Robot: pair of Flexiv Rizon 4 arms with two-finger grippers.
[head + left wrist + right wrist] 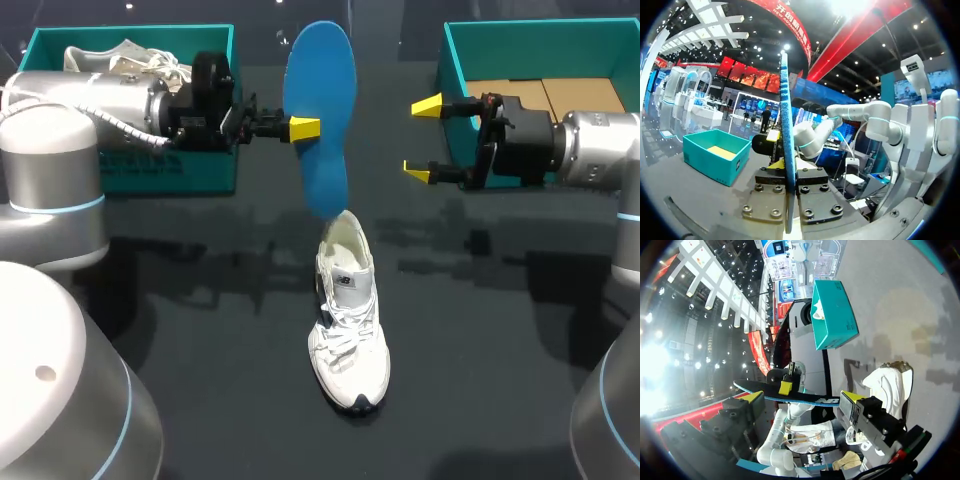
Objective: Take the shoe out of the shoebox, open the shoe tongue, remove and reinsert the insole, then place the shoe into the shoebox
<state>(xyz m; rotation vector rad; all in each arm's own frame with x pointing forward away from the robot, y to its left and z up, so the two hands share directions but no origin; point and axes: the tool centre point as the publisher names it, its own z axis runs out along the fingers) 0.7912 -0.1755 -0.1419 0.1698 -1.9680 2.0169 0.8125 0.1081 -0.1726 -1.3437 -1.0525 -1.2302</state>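
1. The left shoebox (170,172), teal, stands at the far left of the counter (200,320). A second shoe (120,58), white, lies inside it.

2. The left gripper (308,128) is closed flat on the blue insole (322,90), one finger on each face, gripping at the long edge near mid-length. The left wrist view shows the insole (785,125) edge-on between the fingers. It hangs upright in the air, with its lower end just above the heel opening of the shoe.

3. The shoe (348,320), a white laced trainer, stands on its sole at the middle of the counter, outside both boxes, toe toward the robot. The collar is open.

4. The right gripper (425,140) is spread wide and holds nothing. It is level with the insole, apart from it, and in front of the right shoebox (540,50), whose cardboard floor is bare.

5. Handling, by judgement:
- Insole: light, thin and flexible. It is likely to bow or swing if gripped near one end. Grip across the flat faces, close to the end entering the shoe.
- Shoe: light, with a soft upper that gives under pressure and a firmer sole. Take hold at the heel collar or across the midfoot, not by the laces.
- The shoe may slide on the counter during insertion. Brace it with the free gripper.
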